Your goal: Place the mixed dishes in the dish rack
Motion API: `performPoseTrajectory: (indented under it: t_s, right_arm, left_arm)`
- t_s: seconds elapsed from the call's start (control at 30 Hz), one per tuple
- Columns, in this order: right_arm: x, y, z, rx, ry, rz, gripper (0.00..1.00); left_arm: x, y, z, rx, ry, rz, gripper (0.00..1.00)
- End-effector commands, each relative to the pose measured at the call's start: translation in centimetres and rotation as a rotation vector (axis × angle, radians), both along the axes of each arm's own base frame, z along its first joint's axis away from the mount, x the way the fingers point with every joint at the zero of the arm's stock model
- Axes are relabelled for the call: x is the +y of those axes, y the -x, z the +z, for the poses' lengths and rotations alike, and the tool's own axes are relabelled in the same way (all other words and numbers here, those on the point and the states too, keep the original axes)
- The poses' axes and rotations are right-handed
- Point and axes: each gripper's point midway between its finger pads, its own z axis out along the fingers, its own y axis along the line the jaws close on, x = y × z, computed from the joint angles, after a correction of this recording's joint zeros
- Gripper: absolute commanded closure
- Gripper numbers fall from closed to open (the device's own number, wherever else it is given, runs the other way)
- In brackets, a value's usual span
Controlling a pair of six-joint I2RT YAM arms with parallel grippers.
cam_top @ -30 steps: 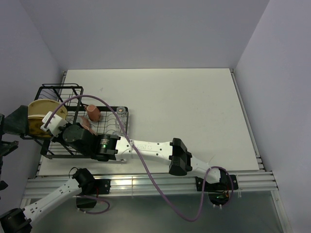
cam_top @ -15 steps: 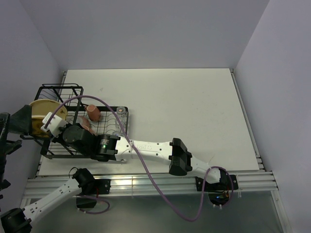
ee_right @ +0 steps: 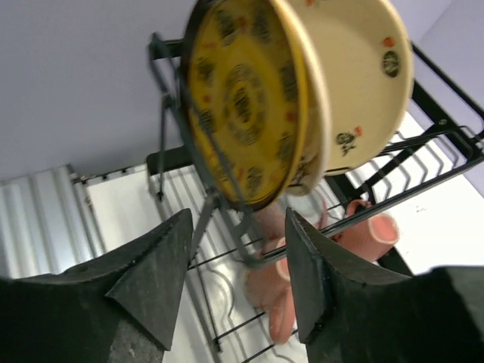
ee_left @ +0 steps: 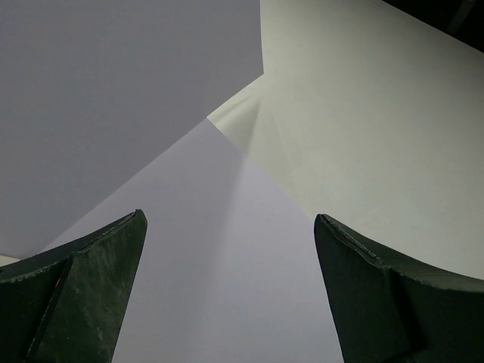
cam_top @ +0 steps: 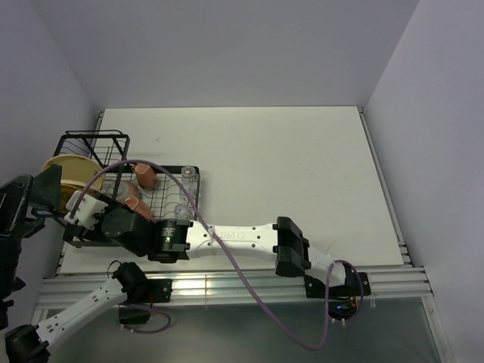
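Behind yellow plate (ee_right: 242, 106), cream plate (ee_right: 355, 76) half-hidden

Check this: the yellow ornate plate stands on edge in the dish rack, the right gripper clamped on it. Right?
The right wrist view shows the right gripper open, clear of the yellow ornate plate; it stands on edge in the dish rack.

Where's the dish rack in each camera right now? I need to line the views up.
Top external: the dish rack sits at the table's left edge, partly under the right arm.
Left wrist: not in it; only bare walls show.
Right wrist: its black wires fill the centre and right of the picture.
Shared landmark: the upright plates standing in the rack's end, at the far left in the top view and at top centre in the right wrist view.
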Motion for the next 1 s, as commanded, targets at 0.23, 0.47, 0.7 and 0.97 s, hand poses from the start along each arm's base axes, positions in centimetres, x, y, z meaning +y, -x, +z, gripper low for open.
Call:
performPoseTrajectory:
  t_s: [0.23, 0.47, 0.7, 0.97]
  right_arm:
    - [-6.8, -0.3, 7.5, -0.009, -0.119, -0.098, 0.34]
    - [-15.7, -3.3, 5.4, 0.155, -0.09, -0.206, 0.33]
    - [-27.7, -7.3, -5.1, 0.657, -0.007, -0.366, 0.28]
    - [-36.8, -4.2, -15.2, 0.979, 0.121, -0.475, 0.09]
  left_arm:
    - [-0.2, 0.2, 0.0, -0.01, 0.021, -0.026, 0.01]
    - [-4.3, -2.1, -0.1, 0.035, -0.14, -0.053, 0.01]
    - [-11.3, -6.9, -2.5, 0.135, -0.378, -0.091, 0.01]
    - [-19.0, -13.2, -11.1, 0.304, -0.599, -0.137, 0.01]
